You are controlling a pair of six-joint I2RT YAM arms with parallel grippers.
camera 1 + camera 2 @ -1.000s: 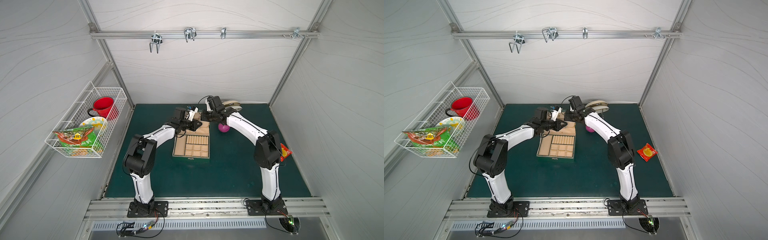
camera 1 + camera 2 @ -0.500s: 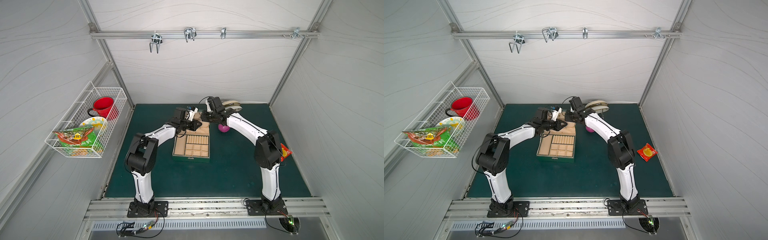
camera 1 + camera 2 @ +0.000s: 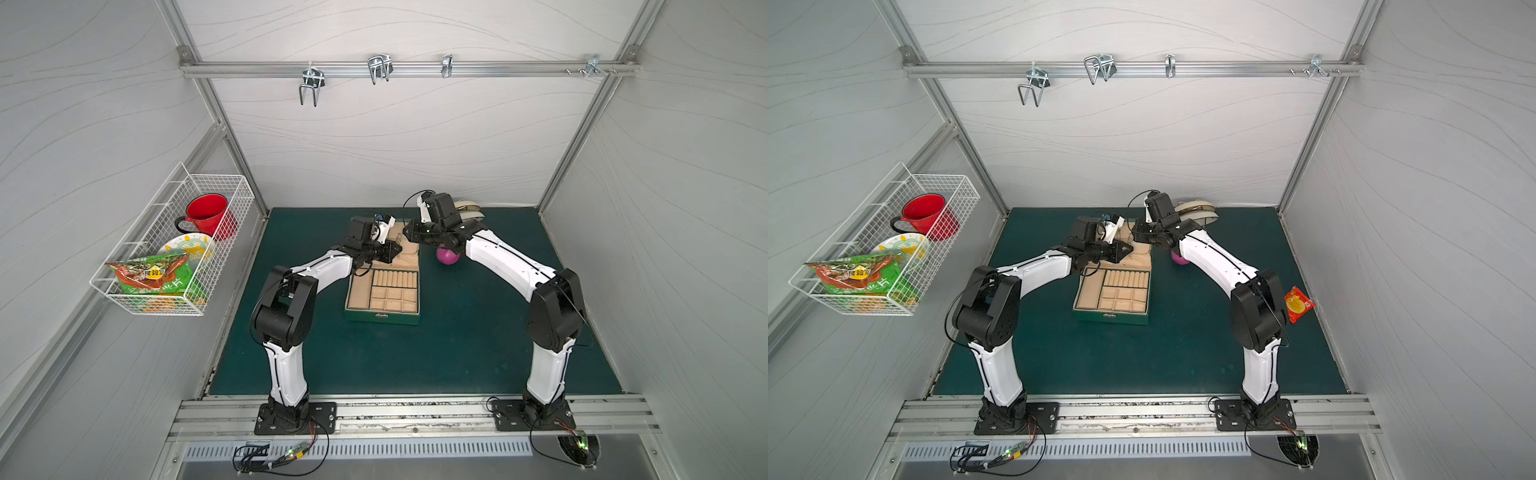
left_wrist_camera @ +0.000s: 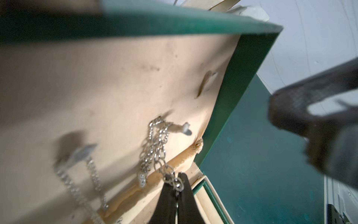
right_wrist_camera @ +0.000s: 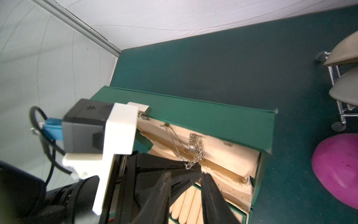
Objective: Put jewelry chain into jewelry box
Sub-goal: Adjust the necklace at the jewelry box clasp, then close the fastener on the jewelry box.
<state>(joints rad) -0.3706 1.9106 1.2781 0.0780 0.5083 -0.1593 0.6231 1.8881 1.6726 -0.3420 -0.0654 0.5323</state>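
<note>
The jewelry box [image 3: 382, 316] [image 3: 1111, 318] stands open on the green mat, dark green outside and beige inside, with its lid upright at the back. The chunky silvery jewelry chain [image 4: 155, 153] [image 5: 196, 147] hangs looped over a small hook on the lid lining. My left gripper [image 4: 177, 177] [image 3: 398, 248] is shut on the chain's lower end, just above the ring rolls. My right gripper [image 5: 186, 174] [image 3: 409, 232] is open right beside the left gripper's tip, with nothing between its fingers. A thinner pale chain [image 4: 93, 174] hangs from a second hook.
A purple ball [image 3: 448, 255] lies right of the box. Behind it, by the back wall, is a metal rack of pale discs [image 3: 467, 210]. A wire basket [image 3: 137, 291] with a red mug hangs on the left wall. A red snack packet [image 3: 1296, 304] lies at the right.
The right gripper's jaws have parted from shut to open. The left gripper stays shut on the chain, and the right arm has shifted to the right.
</note>
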